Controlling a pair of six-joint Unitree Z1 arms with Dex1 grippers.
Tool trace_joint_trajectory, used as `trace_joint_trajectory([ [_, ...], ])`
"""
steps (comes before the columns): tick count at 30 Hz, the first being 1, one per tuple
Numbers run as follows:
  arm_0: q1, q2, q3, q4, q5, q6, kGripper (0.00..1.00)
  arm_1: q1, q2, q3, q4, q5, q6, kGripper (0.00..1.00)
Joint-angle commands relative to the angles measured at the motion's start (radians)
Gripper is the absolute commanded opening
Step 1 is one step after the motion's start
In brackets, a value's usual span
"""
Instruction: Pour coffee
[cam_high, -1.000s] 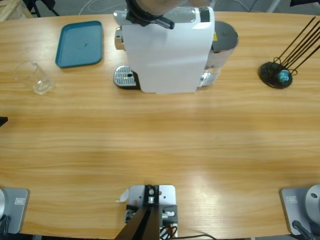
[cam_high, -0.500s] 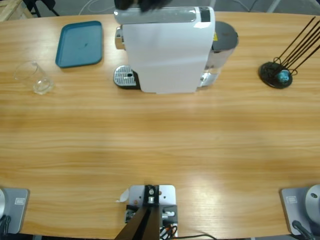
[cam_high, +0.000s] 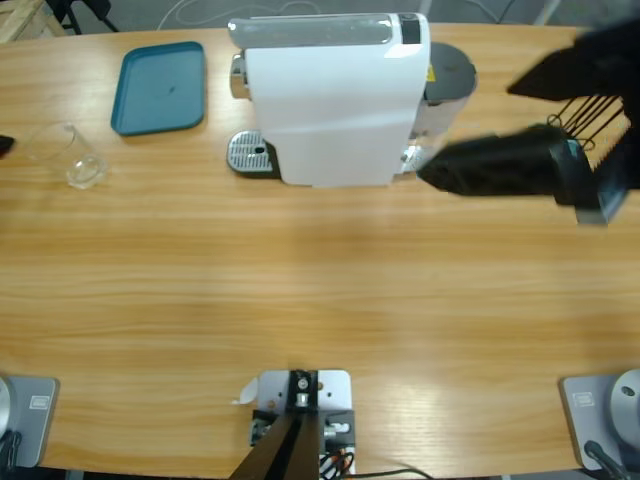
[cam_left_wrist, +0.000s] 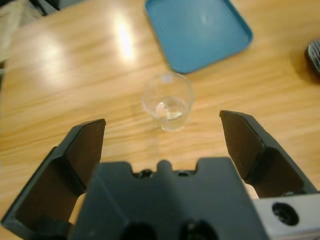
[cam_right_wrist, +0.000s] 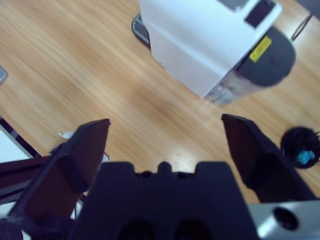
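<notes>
Glass: a clear tumbler (cam_left_wrist: 167, 101) stands upright on the worktop (cam_high: 320, 300), just beside a teal tray (cam_high: 160, 86); no coffee shows in it.
Machine: a white coffee machine (cam_high: 330, 95) stands at the worktop's far middle, its drip grid (cam_high: 250, 153) bare.
Left tool (cam_left_wrist: 165, 135): jaws spread wide, empty, hanging left of the glass.
Right tool (cam_right_wrist: 165, 145): wide open, empty, high to the right of the machine.
Progress: already under way; glass not yet gripped, nothing poured.
Writing: a yellow label (cam_right_wrist: 259, 48) on the machine, unreadable.

The right tool (cam_high: 480, 165) shows blurred in the high view and hides most of the black stand (cam_high: 560, 140); the left tool is barely a dark sliver (cam_high: 5, 145) at the edge
</notes>
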Motion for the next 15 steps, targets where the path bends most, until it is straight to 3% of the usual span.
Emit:
trace_joint_trajectory([
  [1, 0.082, 0.086, 0.061, -0.046, 0.035, 0.072, 1.0, 0.009, -0.069, 0.182, -0.132, -0.076, 0.105, 1.0],
  [6, 0.091, 0.138, 0.105, -0.166, -0.098, 0.066, 1.0, 0.009, -0.051, 0.204, -0.169, -0.115, 0.113, 1.0],
  [15, 0.125, 0.307, 0.154, -0.367, -0.122, 0.06, 1.0, 0.009, 0.008, 0.204, -0.195, -0.119, 0.107, 1.0],
])
